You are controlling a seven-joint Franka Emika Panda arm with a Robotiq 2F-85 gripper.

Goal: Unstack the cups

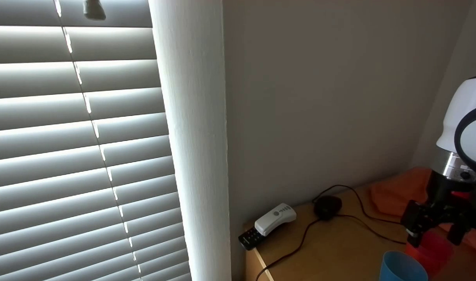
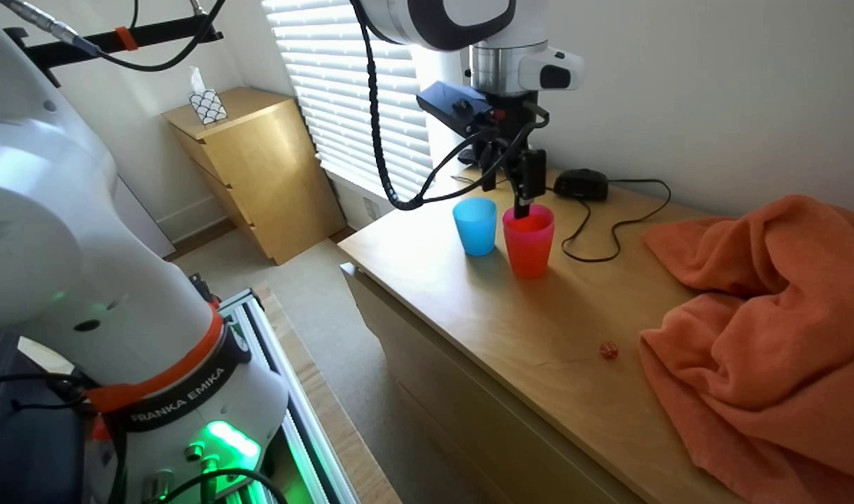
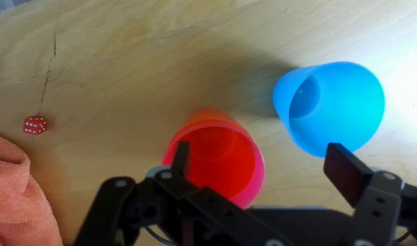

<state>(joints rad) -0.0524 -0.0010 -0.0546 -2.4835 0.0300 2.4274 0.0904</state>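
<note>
A blue cup (image 2: 474, 234) stands upright on the wooden top; it also shows in an exterior view (image 1: 402, 267) and the wrist view (image 3: 352, 109). Beside it, apart, stands a red cup (image 2: 529, 262) with a pink upper band (image 2: 530, 239); this looks like a pink cup nested in a red-orange one. The pink rim (image 3: 253, 182) and orange outer wall (image 3: 208, 114) show in the wrist view. My gripper (image 3: 258, 150) is open and empty above the cups. In the wrist view one finger overlaps the red cup's mouth, the other the blue cup's edge.
An orange towel (image 2: 784, 336) lies crumpled on the wooden top (image 2: 483, 301). A small red die (image 2: 609, 350) lies near it. A black device (image 2: 581, 185) with a cable sits behind the cups by the wall. A white remote (image 1: 276, 219) lies on a black remote (image 1: 250, 239).
</note>
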